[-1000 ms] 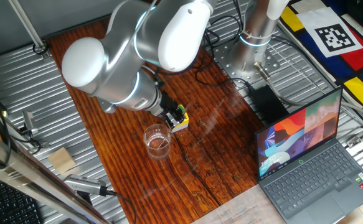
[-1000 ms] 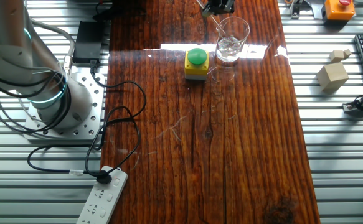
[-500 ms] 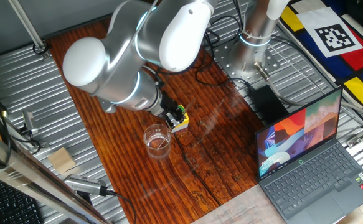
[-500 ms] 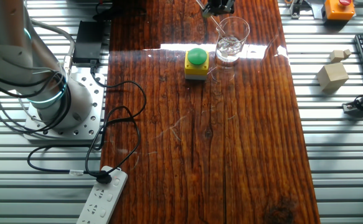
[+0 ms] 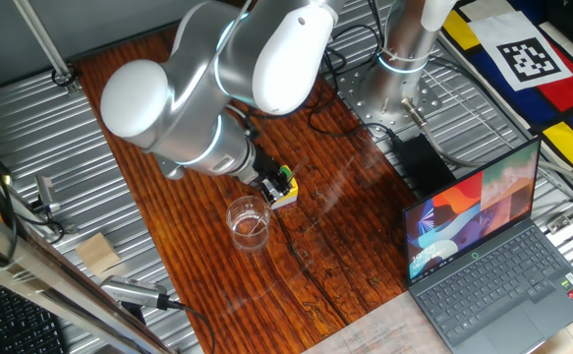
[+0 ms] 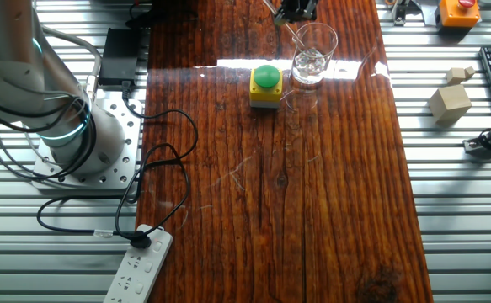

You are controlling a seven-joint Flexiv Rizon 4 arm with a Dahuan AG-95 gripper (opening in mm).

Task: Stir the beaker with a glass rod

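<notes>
The beaker [image 5: 248, 221] [image 6: 314, 52] is a small clear glass that stands upright on the wooden table, next to a yellow box with a green button [image 5: 284, 191] [image 6: 265, 87]. The glass rod [image 6: 298, 38] is a faint thin line that slants down into the beaker; in one fixed view it shows only as a pale streak inside the glass [image 5: 253, 225]. My gripper [image 6: 298, 10] is at the top edge of the other fixed view, just beyond the beaker, shut on the rod's upper end. In one fixed view the gripper shows at the arm's end.
An open laptop [image 5: 483, 246] stands at the table's front right. A black adapter [image 5: 424, 162] lies near the arm's base [image 6: 68, 126]. Dark cables [image 6: 157, 168] run to a power strip [image 6: 140, 268]. Wooden blocks [image 6: 449, 101] and an orange button box [image 6: 458, 10] lie off the wood.
The arm has hardly moved, and the gripper with the rod is still over the beaker. The beaker and the yellow box have not moved.
</notes>
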